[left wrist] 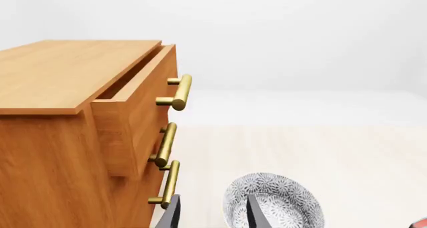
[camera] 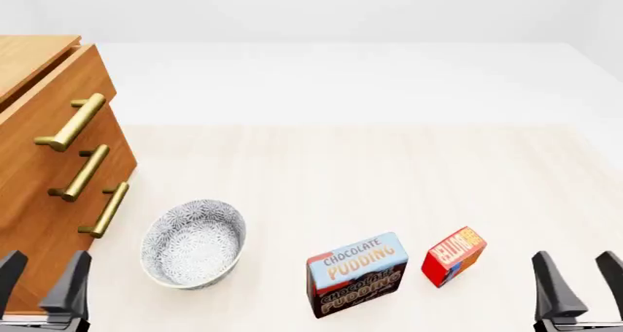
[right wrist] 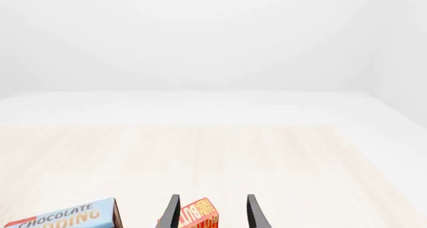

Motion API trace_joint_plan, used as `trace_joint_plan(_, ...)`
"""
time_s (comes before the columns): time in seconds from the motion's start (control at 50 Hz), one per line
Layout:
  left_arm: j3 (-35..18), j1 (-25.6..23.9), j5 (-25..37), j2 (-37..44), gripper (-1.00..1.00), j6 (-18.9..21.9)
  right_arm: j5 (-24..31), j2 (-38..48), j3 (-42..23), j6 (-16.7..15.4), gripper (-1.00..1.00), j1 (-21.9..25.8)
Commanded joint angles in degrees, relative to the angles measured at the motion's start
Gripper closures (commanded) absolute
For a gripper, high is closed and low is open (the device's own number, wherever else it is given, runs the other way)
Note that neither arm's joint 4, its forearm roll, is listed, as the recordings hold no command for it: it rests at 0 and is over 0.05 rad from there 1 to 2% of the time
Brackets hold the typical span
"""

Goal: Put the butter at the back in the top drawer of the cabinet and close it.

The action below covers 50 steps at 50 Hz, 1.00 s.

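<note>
Front view shows the butter (camera: 454, 255) just ahead-left of the spread, empty right gripper (camera: 576, 282); probably light and rigid, best pinched across its narrow sides.

In the front view the cabinet (camera: 44, 164) runs off the left edge, so its full width is unseen. Both grippers, left (camera: 44, 284) and right (camera: 574, 284), are cut at the bottom edge. The top drawer (left wrist: 137, 105) stands ajar, its inside hidden. The butter (right wrist: 197, 215) is cropped at the right wrist view's bottom.
</note>
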State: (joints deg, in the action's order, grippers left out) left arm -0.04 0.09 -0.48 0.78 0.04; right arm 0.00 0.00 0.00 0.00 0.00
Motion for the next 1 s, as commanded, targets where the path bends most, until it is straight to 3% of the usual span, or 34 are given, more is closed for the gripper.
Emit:
trace_joint_plan(0.02, 0.0, 0.1, -1.0, 2.0, -1.00, 0.2, 0.0, 0.0, 0.0, 0.0, -1.00, 0.0)
trace_joint_plan(0.52, 0.0, 0.7, -1.8, 3.4, -1.00, 1.9, 0.0, 0.0, 0.0, 0.0, -1.00, 0.0)
trace_joint_plan(0.56, -0.1, 0.6, 2.0, -0.3, -1.00, 2.1, 0.0, 0.0, 0.0, 0.0, -1.00, 0.0)
trace_joint_plan(0.64, -1.1, 0.0, 3.4, -0.6, -1.00, 2.9, 0.0, 0.0, 0.0, 0.0, -1.00, 0.0)
trace_joint_plan(0.8, -3.6, -0.3, 3.6, 1.6, -1.00, 6.1, 0.0, 0.0, 0.0, 0.0, -1.00, 0.0)
trace_joint_plan(1.0, -11.6, -1.8, 11.4, 1.4, -1.00, 13.8, 0.0, 0.0, 0.0, 0.0, -1.00, 0.0)
